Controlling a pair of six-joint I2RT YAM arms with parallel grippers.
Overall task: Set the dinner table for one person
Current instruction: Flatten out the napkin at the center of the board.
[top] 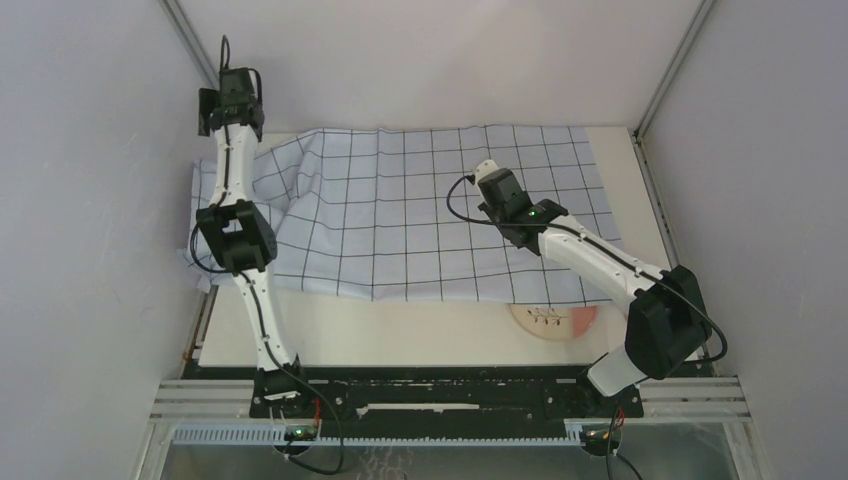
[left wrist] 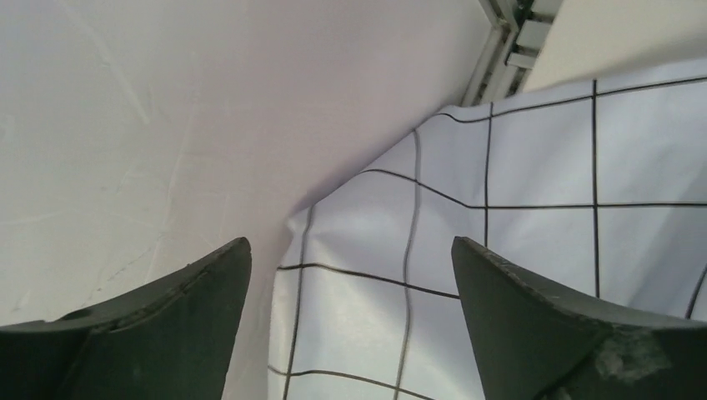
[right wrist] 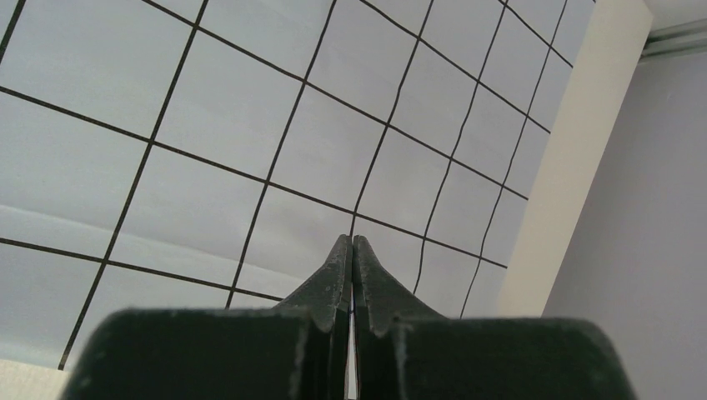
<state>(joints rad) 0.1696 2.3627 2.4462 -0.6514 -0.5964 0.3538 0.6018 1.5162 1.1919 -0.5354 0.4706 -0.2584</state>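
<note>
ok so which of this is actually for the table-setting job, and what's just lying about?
For the job:
- dinner table
- gridded cloth spread on it, rumpled at the left
- round dish, probably a plate, near right, partly hidden by the cloth's near edge

Not part of it:
- enclosure walls
- mounting rail
Both are fixtures; no loose stray items show.

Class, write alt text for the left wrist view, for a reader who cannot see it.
The left hand is open, its two dark fingers spread wide, holding nothing. Between them lies the corner of a pale-blue, black-gridded cloth, rumpled against a plain pale surface.
</note>
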